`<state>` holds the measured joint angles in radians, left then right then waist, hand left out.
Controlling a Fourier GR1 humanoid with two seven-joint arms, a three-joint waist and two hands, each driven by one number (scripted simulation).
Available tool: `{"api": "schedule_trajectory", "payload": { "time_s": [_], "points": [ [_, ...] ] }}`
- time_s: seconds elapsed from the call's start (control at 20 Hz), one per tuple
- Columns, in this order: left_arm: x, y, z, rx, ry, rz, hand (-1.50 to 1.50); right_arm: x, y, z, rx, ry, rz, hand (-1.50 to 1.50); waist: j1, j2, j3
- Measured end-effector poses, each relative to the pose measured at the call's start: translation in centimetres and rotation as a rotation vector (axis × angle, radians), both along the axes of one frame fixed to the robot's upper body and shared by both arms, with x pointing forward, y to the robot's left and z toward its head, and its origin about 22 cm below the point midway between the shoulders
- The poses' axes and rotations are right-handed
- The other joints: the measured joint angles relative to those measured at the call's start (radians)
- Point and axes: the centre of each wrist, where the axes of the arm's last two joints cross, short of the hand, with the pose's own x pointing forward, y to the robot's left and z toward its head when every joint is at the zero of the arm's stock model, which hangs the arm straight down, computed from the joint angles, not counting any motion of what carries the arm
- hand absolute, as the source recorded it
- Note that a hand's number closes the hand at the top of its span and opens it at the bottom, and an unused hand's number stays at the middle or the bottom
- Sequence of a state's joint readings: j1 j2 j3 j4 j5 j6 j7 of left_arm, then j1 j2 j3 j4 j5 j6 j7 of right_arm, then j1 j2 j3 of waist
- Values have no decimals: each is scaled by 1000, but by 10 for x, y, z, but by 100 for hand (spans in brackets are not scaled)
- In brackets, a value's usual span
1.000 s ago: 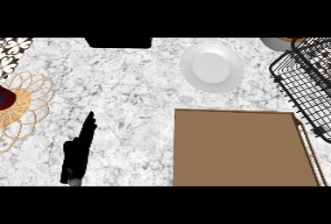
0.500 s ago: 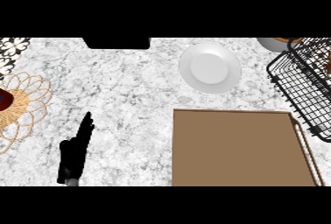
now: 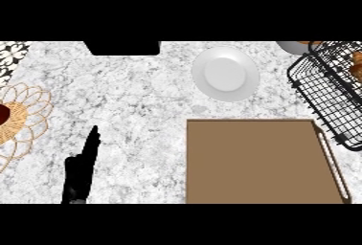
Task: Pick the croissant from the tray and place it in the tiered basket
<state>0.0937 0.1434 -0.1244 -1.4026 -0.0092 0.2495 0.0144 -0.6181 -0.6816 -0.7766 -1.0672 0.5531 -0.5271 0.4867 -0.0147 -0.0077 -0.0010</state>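
The croissant (image 3: 357, 66) already lies in the tiered basket (image 3: 325, 93) (tray (image 3: 254, 162) bare), the left hand (image 3: 81, 167) rests with fingers straight, and any careless reach might nudge the basket, tipping it out.

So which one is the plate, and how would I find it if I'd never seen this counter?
Start at the big brown tray that fills the lower right of the marble counter. Look just above its top edge, left of the black wire basket: there lies the plate. It is the only plain white round thing here, unlike the woven wicker mat far to the left.
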Motion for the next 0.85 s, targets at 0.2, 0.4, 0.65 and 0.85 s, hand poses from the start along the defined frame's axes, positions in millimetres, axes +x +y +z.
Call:
{"api": "schedule_trajectory", "payload": {
  "time_s": [0.2,0.4,0.65,0.85],
  "points": [
    [-3,3,0,-3,13,17,0,-47,-18,13,19,-46,-107,-150,-20,-4,0],
    [-7,10,-2,-1,10,39,0,-107,-29,19,32,-71,-151,-150,-41,-8,0],
    [-14,14,-3,-7,6,65,0,-190,-28,18,41,-68,-160,-150,-63,-13,0],
    [-17,19,-3,-10,10,74,0,-254,-18,19,44,-59,-126,-150,-72,-14,0]
  ]
}}
